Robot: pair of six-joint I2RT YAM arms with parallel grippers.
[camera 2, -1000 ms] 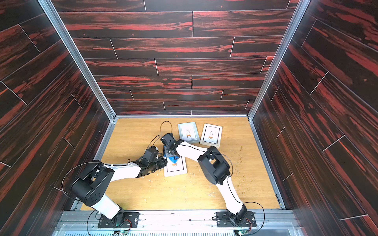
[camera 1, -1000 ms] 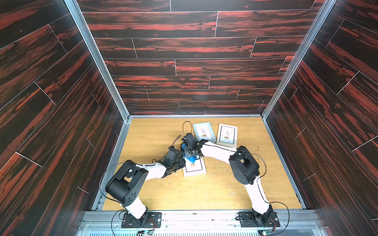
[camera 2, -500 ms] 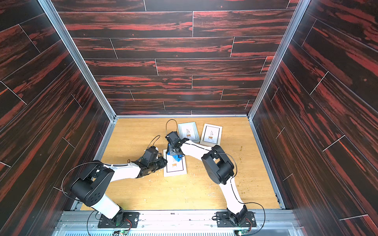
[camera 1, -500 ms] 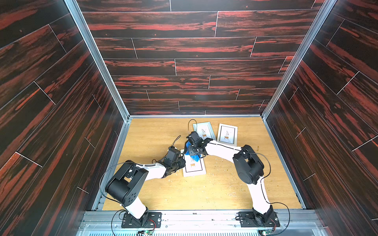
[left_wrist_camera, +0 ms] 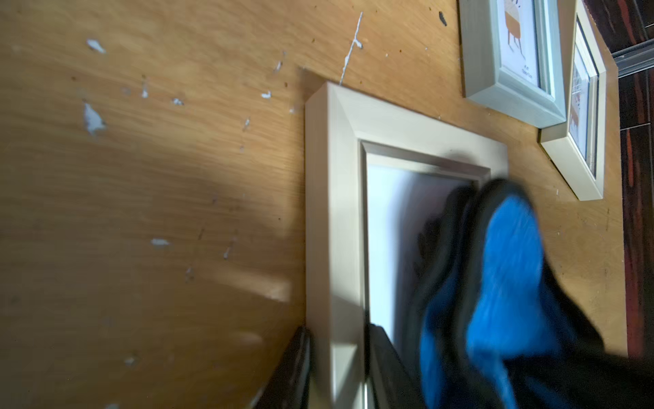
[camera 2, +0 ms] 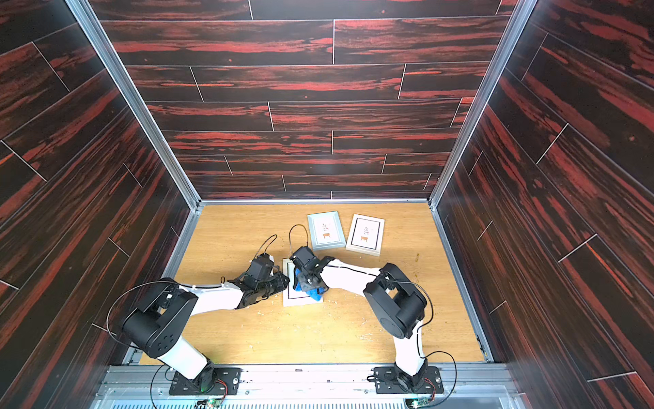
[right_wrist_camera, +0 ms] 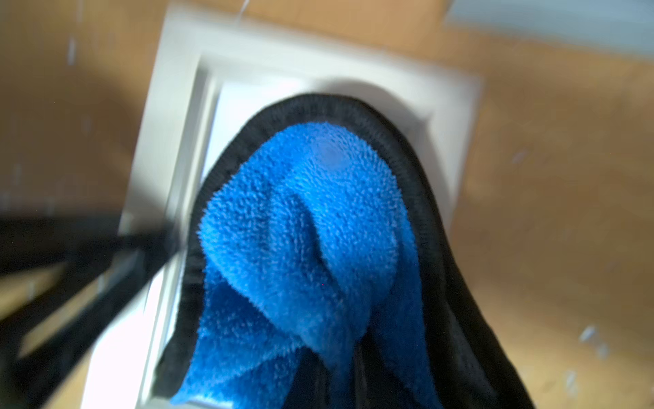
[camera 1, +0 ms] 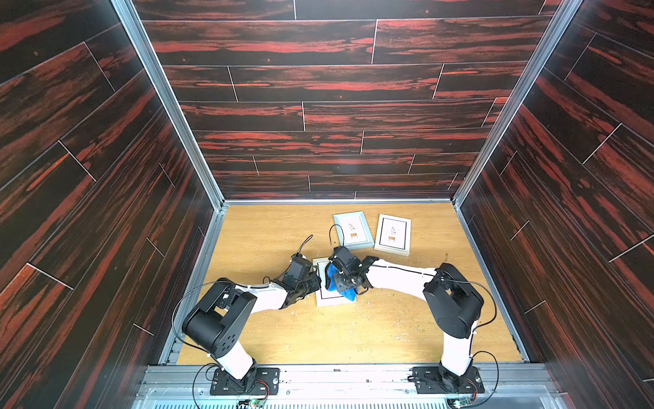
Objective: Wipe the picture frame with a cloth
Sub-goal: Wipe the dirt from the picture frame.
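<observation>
A cream picture frame [camera 1: 331, 301] [camera 2: 296, 301] lies flat mid-table. My left gripper [camera 1: 316, 283] [left_wrist_camera: 338, 340] is shut on its left rail [left_wrist_camera: 334, 212], one finger outside and one inside the rim. The bunched bright blue cloth [camera 1: 346, 293] [camera 2: 314, 294] with black trim rests on the glass and the frame's right side. My right gripper [camera 1: 340, 281] [right_wrist_camera: 339, 357] is shut on the cloth [right_wrist_camera: 300, 230] from above and presses it onto the frame [right_wrist_camera: 177, 106]. The cloth [left_wrist_camera: 509, 265] and the right gripper hide most of the glass.
Two more frames lie at the back: a pale blue-grey one [camera 1: 354, 230] [camera 2: 325, 230] and a cream one [camera 1: 393, 234] [camera 2: 365, 234]. White flecks [left_wrist_camera: 92, 118] dot the wooden table. Dark panelled walls enclose three sides.
My right gripper has dragged the cloth across the frame, a little to the right and toward the near edge. The left gripper has kept its hold on the rail.
</observation>
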